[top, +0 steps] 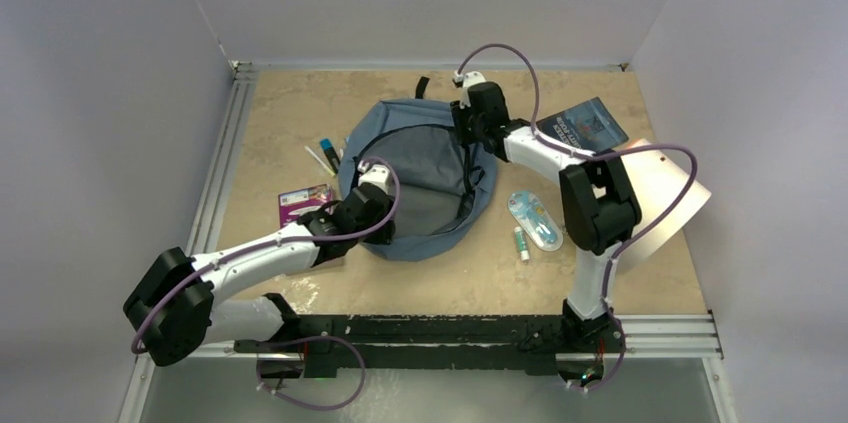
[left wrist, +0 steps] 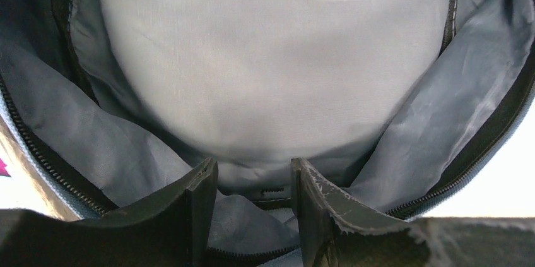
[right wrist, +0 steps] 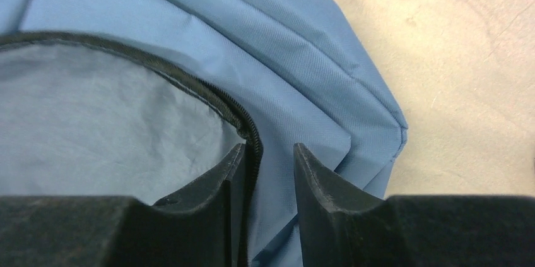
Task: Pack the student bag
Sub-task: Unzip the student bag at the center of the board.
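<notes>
Left gripper [left wrist: 253,162] parted inside student bag [top: 400,118], right gripper [right wrist: 268,147] released astride its zipper [right wrist: 249,125], pens [top: 328,155] and booklet [top: 588,126] alongside

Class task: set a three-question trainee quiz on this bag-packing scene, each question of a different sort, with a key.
1. True or false: the student bag is zipped shut.
2. Which of these lies on the table outside the bag? A) scissors B) blue book C) calculator
3. Fill in: the right gripper has one finger over the bag's lining and one over its outer fabric, straddling the ____.
Key: 1 false; 2 B; 3 zipper.
</notes>
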